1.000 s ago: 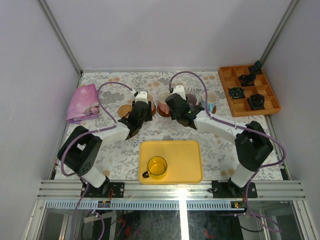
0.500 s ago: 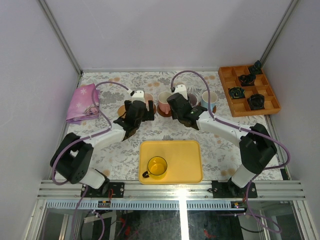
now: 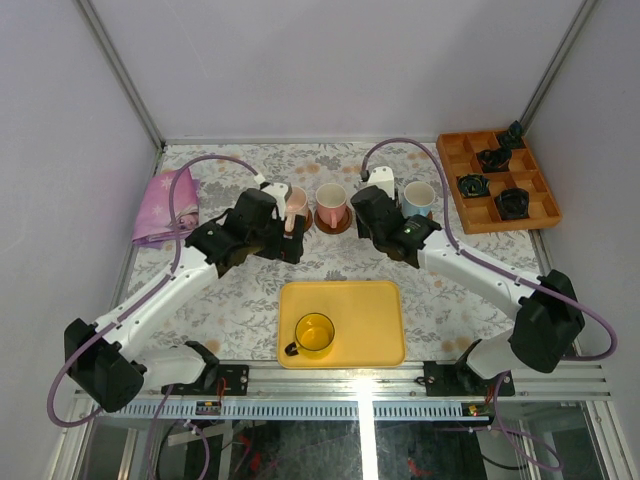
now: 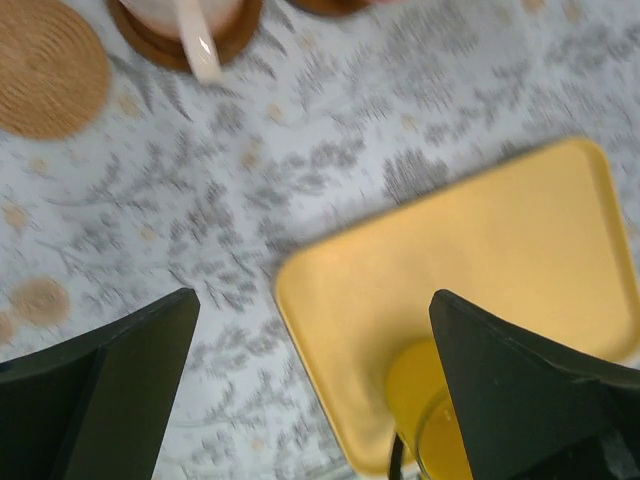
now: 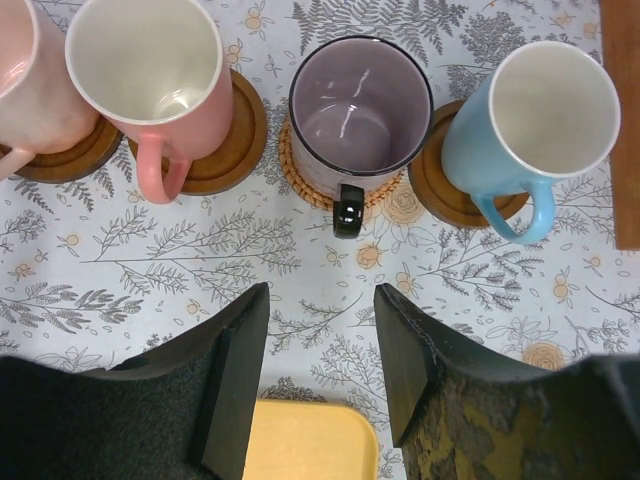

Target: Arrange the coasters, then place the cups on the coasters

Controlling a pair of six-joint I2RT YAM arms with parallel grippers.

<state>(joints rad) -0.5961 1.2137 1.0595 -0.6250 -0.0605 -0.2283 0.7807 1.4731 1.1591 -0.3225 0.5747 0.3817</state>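
A bare coaster (image 4: 45, 65) lies at the counter's (image 3: 230, 300) left, beside loaded coasters (image 5: 240, 140) bearing the pale cup (image 5: 15, 85), pink cup (image 5: 150, 70), grey cup (image 5: 360, 115) and blue cup (image 5: 545, 115). The yellow cup (image 3: 314, 333) sits on the tray (image 3: 370, 300). The left pincer (image 4: 312, 300) hangs wide open near the pale cup, and the right pincer (image 5: 320, 300) stands parted and empty before the row. The yellow cup looks stiff, glossy and breakable, so it is best pinched across its wall at the rim; from above the arms hide the bare coaster and grey cup, and the blurred left wrist view crops the yellow cup.
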